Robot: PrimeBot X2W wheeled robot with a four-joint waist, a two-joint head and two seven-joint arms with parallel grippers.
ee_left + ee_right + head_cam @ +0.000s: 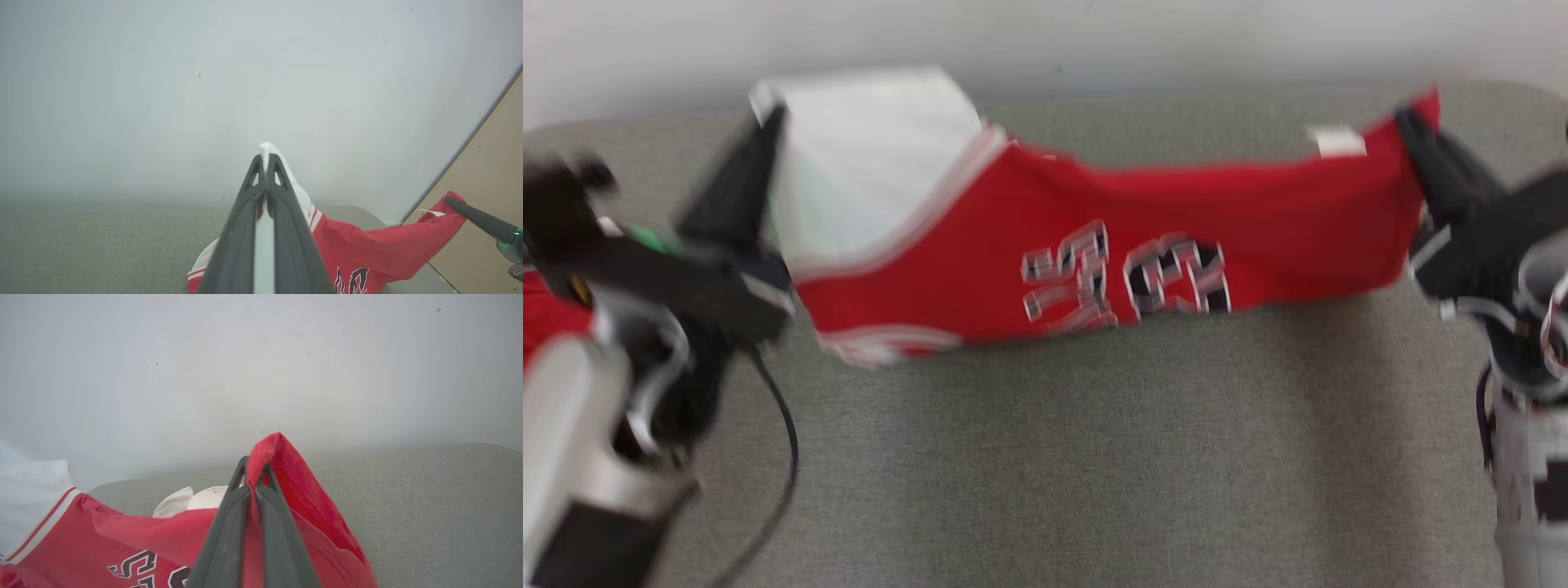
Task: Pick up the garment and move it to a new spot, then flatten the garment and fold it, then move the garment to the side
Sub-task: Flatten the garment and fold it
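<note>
Over the grey surface (1045, 457), near its far edge, the red garment (1258, 229) is hanging taut. The left end effector (772, 122) is clamping its white corner and the right end effector (1409, 122) its red corner. Lowering both evenly is likely what is needed for a flat lay.
</note>
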